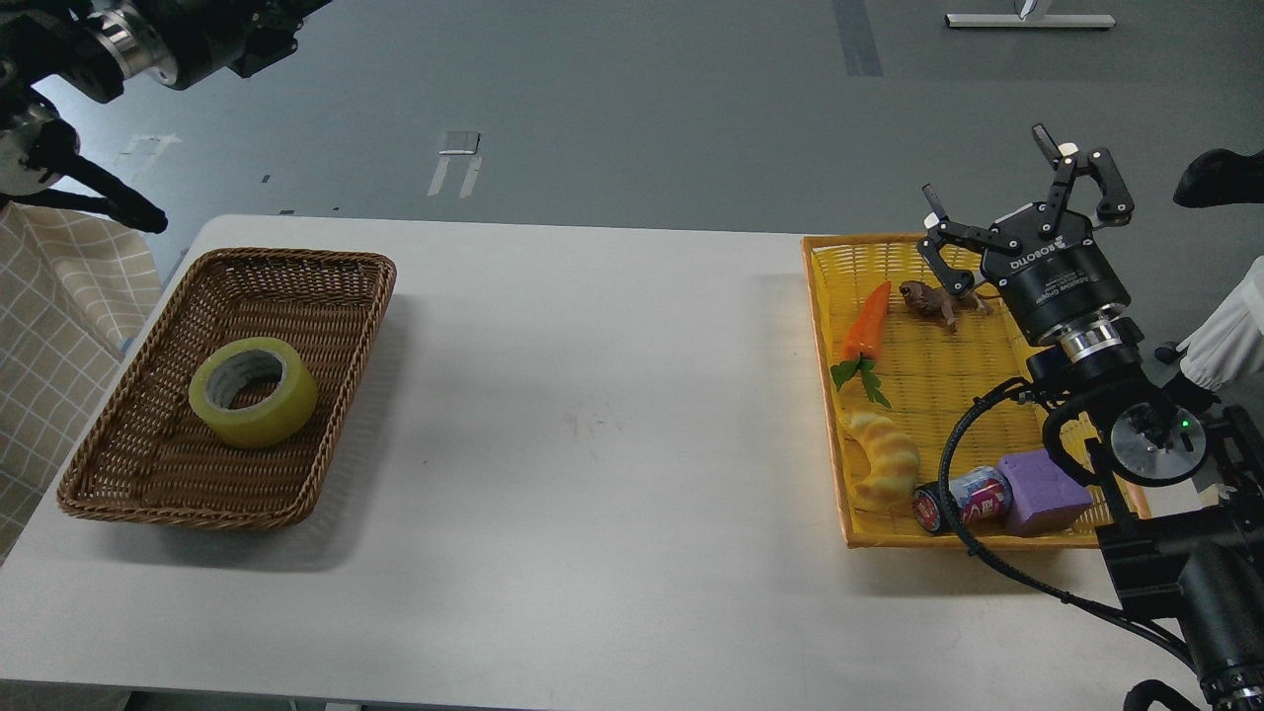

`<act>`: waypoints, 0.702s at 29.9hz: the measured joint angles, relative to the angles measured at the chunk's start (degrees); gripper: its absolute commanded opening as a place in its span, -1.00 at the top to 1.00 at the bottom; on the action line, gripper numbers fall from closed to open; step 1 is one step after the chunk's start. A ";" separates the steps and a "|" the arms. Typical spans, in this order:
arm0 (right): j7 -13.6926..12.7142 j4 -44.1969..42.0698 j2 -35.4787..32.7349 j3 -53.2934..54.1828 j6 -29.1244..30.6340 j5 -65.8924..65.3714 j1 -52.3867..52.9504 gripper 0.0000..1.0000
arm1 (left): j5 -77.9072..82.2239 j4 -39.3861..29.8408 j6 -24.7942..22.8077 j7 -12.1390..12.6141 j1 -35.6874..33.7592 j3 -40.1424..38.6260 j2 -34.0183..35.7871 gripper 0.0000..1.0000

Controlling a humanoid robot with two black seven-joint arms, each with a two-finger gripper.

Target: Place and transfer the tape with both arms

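Note:
The tape [265, 419], a yellow roll with a grey-white core, lies flat in the brown wicker basket [296, 260] at the table's left. My left arm is raised high at the top left corner, well clear of the basket. Its gripper body [222, 28] shows, but the fingers run off the top edge. My right gripper [1022, 193] is open and empty. It hovers over the far right part of the yellow tray [822, 395], far from the tape.
The yellow tray holds a toy carrot [867, 321], a brown toy [926, 296], a pale twisted bread toy [886, 456], a small can [963, 499] and a purple block [1047, 489]. A checkered cloth [59, 296] lies left of the table. A white sleeve [1224, 336] shows at right.

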 measured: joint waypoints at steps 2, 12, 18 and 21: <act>0.00 0.10 -0.01 0.05 0.00 -0.01 0.60 -1.00 | -2.33 0.35 0.02 -1.78 0.60 -0.49 -1.88 -0.95; -0.14 -1.10 -0.95 -0.29 0.00 -0.33 4.34 -1.00 | -8.94 0.59 -2.77 -6.26 6.58 -6.78 -10.22 -0.95; -0.42 -5.52 -1.84 -2.77 0.00 -1.54 8.34 -1.00 | -9.06 0.59 -5.80 -6.05 12.19 -14.39 -13.57 -0.95; -0.50 -7.59 -1.89 -4.06 0.00 -1.92 10.59 -1.00 | -9.07 0.59 -7.19 -6.02 14.44 -17.75 -15.00 -0.95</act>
